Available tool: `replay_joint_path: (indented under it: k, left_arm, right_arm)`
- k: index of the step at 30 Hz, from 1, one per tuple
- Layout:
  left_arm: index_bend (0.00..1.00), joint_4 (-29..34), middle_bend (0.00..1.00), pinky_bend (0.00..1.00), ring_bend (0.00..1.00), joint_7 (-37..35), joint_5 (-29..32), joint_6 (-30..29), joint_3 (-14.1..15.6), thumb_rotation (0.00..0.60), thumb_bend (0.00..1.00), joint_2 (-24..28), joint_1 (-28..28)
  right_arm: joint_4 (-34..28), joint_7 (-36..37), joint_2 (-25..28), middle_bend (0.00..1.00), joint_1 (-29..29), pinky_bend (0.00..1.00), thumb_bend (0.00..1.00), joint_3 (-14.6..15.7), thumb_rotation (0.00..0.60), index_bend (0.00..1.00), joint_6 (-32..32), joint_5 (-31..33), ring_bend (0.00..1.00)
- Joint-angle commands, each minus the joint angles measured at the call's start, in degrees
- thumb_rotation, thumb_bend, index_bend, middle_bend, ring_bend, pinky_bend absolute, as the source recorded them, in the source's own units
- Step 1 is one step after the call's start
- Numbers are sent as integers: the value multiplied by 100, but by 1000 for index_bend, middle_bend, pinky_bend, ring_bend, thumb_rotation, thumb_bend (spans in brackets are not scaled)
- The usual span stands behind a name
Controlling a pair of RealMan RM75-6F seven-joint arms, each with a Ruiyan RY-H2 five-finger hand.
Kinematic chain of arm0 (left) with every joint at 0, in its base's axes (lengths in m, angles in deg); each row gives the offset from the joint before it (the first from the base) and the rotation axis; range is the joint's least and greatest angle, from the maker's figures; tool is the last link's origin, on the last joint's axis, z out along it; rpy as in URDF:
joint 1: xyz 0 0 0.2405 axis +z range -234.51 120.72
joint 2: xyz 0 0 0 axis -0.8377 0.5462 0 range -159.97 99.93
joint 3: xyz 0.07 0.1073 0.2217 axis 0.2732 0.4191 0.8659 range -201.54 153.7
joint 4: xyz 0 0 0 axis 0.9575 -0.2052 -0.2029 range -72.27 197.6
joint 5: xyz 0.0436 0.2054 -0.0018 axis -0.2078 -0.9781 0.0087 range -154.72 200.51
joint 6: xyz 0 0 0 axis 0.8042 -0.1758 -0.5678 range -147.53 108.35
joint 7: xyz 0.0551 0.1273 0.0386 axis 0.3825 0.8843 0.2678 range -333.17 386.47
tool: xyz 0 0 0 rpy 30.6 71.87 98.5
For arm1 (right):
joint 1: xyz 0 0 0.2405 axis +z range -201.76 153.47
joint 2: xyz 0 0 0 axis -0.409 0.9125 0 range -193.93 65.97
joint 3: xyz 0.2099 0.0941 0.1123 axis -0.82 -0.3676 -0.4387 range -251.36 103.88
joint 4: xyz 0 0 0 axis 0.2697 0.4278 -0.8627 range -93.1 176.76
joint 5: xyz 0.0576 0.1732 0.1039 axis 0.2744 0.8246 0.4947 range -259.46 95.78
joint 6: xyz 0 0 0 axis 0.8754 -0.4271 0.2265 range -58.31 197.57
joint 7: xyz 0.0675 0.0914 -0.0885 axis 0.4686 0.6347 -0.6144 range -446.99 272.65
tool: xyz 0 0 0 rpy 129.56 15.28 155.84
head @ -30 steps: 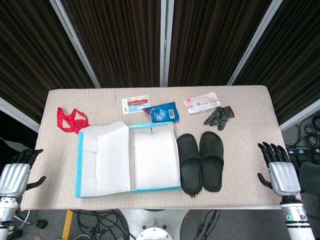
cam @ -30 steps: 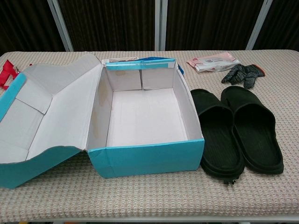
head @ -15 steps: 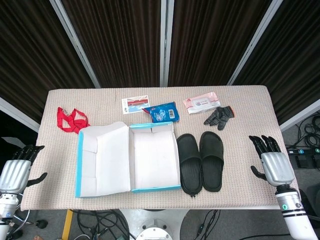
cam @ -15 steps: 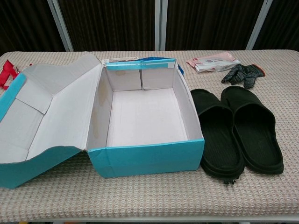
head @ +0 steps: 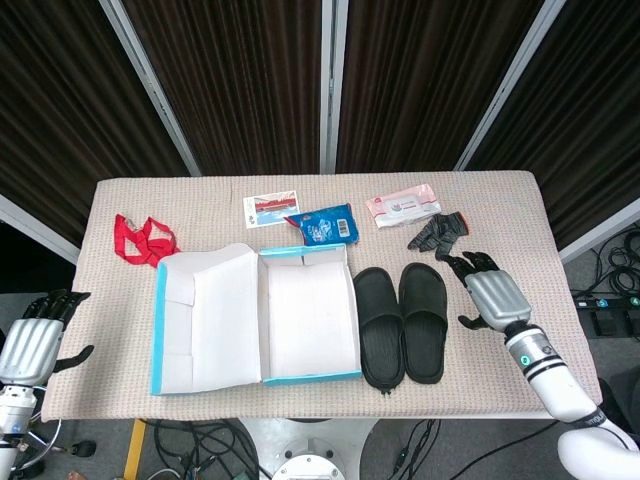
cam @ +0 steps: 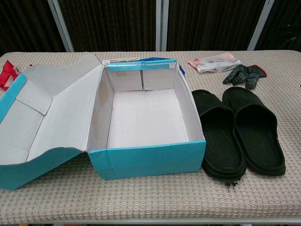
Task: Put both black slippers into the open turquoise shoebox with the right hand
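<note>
Black, side by side and touching, the two slippers (head: 402,325) lie just to the inside of your right hand (head: 490,295), which hovers empty with fingers apart, so the near one is the natural first grab. The box (head: 310,375) sits left of them with its lid folded away, leaving the mouth clear. Your left hand (head: 28,345) hangs off the left edge, also loose and holding nothing.

Bare table (head: 500,220) lies between the right hand (head: 492,296) and the two black slippers (head: 402,322) on its left, so nothing blocks that side. Ahead of the hand sit black gloves (head: 438,233) and a pink wipes pack (head: 401,209). Left of the slippers (they lie side by side, touching) the shoebox (head: 308,314) stands open on top, its near wall just beside them.
</note>
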Motion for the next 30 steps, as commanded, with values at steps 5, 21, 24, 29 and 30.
replay_joint_path:
  k: [5,21,24,29,30]
  left_arm:
    - [187,-45,189,177,128,-182,-95,-36,41,600,175,16,3]
    - [199,-303,229,177,129,-706,-357,-349,77,600,176,84,52]
    - [199,-325,230,177,130,-790,-341,-330,88,600,176,86,58]
    - [199,-385,229,179,130,-862,-290,-225,114,600,176,71,48]
    - [201,-396,230,184,129,-875,-282,-218,115,600,176,66,49]
  right_arm:
    - [123,-1079,-171,94,1327,0,31,191,600,0,733,1890,0]
    - [561,-1712,-965,96,3157,0,7,789,600,0,821,4400,0]
    - [681,-1655,-1063,96,3331,0,3,879,600,0,935,4591,0]
    - [899,-1622,-1301,98,3542,0,2,1054,600,0,916,4700,0]
    - [945,-1605,-1357,100,3564,0,2,1071,600,0,899,4701,0]
